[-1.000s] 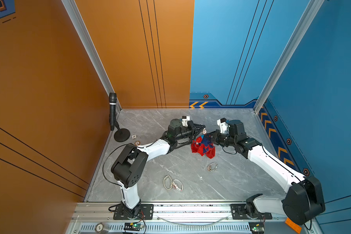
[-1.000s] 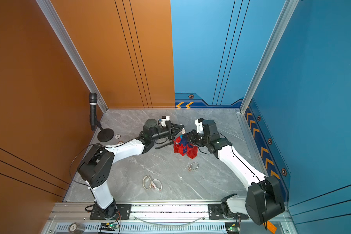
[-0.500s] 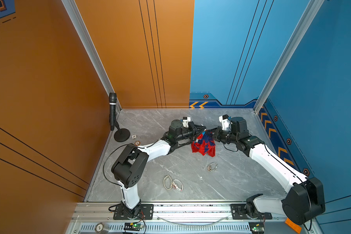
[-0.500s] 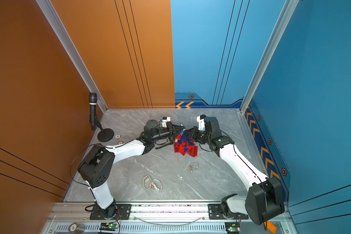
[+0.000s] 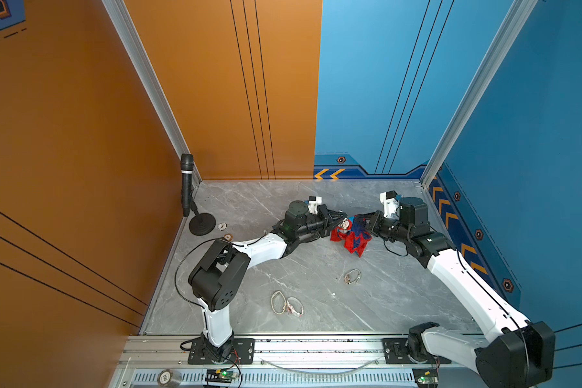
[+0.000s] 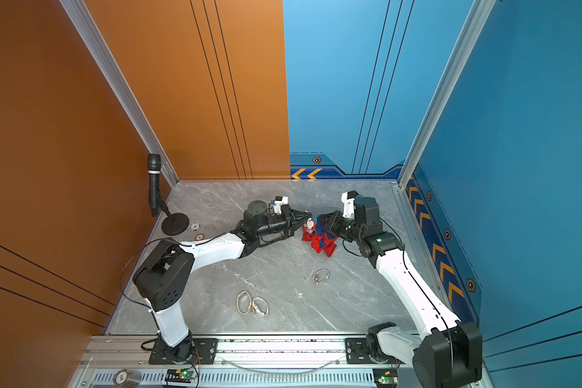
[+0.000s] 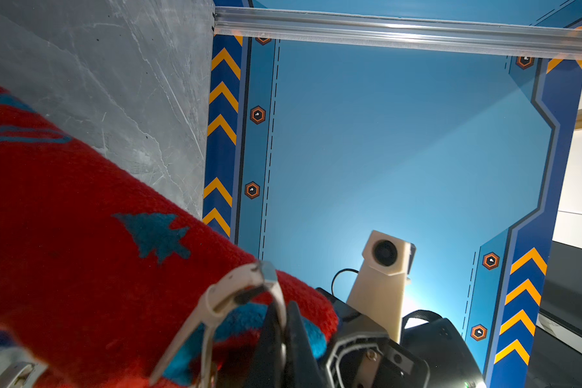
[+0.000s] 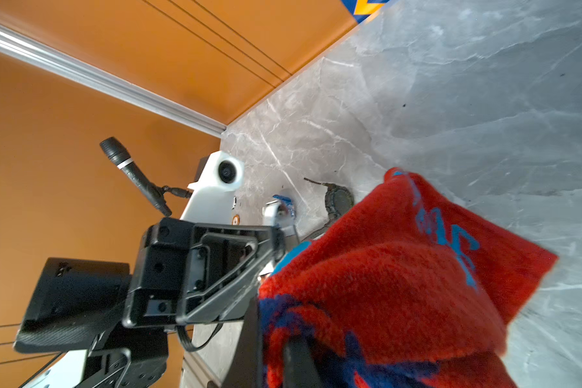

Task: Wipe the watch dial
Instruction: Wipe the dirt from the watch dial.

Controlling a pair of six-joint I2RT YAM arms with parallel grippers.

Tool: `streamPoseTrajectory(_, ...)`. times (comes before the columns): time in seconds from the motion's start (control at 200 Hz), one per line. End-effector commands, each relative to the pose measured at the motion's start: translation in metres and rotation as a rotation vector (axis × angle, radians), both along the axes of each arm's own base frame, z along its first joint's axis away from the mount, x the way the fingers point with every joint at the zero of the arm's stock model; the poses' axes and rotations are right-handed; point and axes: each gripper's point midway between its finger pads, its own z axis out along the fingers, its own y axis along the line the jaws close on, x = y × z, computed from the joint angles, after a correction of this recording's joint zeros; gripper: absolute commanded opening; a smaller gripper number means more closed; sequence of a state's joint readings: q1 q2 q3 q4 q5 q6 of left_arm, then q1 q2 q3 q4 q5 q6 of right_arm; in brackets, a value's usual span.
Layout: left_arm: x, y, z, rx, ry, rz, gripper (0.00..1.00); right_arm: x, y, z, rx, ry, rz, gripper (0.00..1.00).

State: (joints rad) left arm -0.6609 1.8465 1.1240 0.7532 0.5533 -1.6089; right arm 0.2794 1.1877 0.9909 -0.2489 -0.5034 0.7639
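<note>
My left gripper point(image 5: 340, 222) point(image 7: 284, 322) is shut on the pale strap point(image 7: 229, 295) of a watch held above the table's far middle. Its small round dial point(image 5: 344, 223) point(image 6: 310, 223) faces a red and blue cloth point(image 5: 354, 236) point(image 6: 321, 240) and touches it. The cloth point(image 7: 81, 235) fills the near side of the left wrist view. My right gripper point(image 5: 367, 223) point(image 8: 276, 349) is shut on the cloth point(image 8: 400, 268), which hangs clear of the table. The dial is hidden in both wrist views.
A loose watch point(image 5: 352, 276) lies mid-table and two more point(image 5: 287, 304) lie nearer the front rail. A microphone point(image 5: 186, 188) on a round stand is in the far left corner, with two chips point(image 5: 223, 227) beside it. Walls close off three sides.
My right arm has drawn back to the right, dragging the cloth a little that way across the watch. The left gripper has stayed almost in place with the watch.
</note>
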Motion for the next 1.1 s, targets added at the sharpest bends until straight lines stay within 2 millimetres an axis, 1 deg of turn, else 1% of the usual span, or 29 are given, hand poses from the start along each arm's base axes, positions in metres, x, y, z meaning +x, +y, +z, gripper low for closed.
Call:
streamPoseTrajectory(0.0,0.0,-0.01,0.005,-0.023,-0.04,-0.019,0.0,0.004,0.018,0.014,0.03,-0.039,0.063,0.0)
streamPoseTrajectory(0.075,0.0,-0.012,0.006,-0.037,-0.037,-0.024,0.0,0.009,0.02,0.008,0.028,-0.032,0.062,0.0)
streamPoseTrajectory(0.14,-0.001,-0.013,0.009,-0.043,-0.043,-0.029,0.0,0.014,0.016,-0.004,0.013,-0.011,0.044,0.0)
streamPoseTrajectory(0.26,-0.003,-0.014,0.015,-0.05,-0.056,-0.042,0.0,0.025,-0.002,-0.033,0.01,0.058,-0.017,0.0)
streamPoseTrajectory(0.33,-0.004,-0.014,0.017,-0.051,-0.06,-0.044,0.0,0.026,-0.012,-0.043,0.008,0.087,-0.046,0.0)
streamPoseTrajectory(0.381,-0.003,-0.012,0.016,-0.048,-0.063,-0.04,0.0,0.025,-0.016,-0.044,0.01,0.09,-0.054,0.0)
streamPoseTrajectory(0.411,-0.003,-0.011,0.014,-0.046,-0.059,-0.039,0.0,0.024,-0.017,-0.04,0.011,0.081,-0.056,0.0)
streamPoseTrajectory(0.511,-0.001,-0.008,0.01,-0.039,-0.055,-0.033,0.0,0.019,-0.014,-0.02,0.01,0.035,-0.04,0.0)
streamPoseTrajectory(0.561,0.0,-0.008,0.008,-0.036,-0.053,-0.031,0.0,0.015,-0.007,-0.008,0.012,0.008,-0.016,0.0)
streamPoseTrajectory(0.611,0.001,-0.008,0.006,-0.033,-0.052,-0.029,0.0,0.012,0.001,0.0,0.014,-0.007,0.009,0.0)
streamPoseTrajectory(0.701,0.002,-0.008,0.005,-0.032,-0.052,-0.028,0.0,0.008,0.015,0.005,0.012,-0.021,0.051,0.0)
streamPoseTrajectory(0.811,0.0,-0.009,0.005,-0.032,-0.052,-0.032,0.0,0.012,0.024,-0.006,0.004,0.008,0.068,0.0)
streamPoseTrajectory(0.891,-0.002,-0.01,0.005,-0.031,-0.05,-0.038,0.0,0.018,0.024,-0.018,-0.001,0.029,0.061,0.0)
streamPoseTrajectory(0.986,-0.003,-0.011,0.006,-0.033,-0.054,-0.044,0.0,0.026,0.014,-0.035,-0.007,0.073,0.031,0.0)
streamPoseTrajectory(1.092,-0.004,-0.01,0.008,-0.035,-0.055,-0.045,0.0,0.031,-0.002,-0.041,-0.004,0.092,-0.014,0.0)
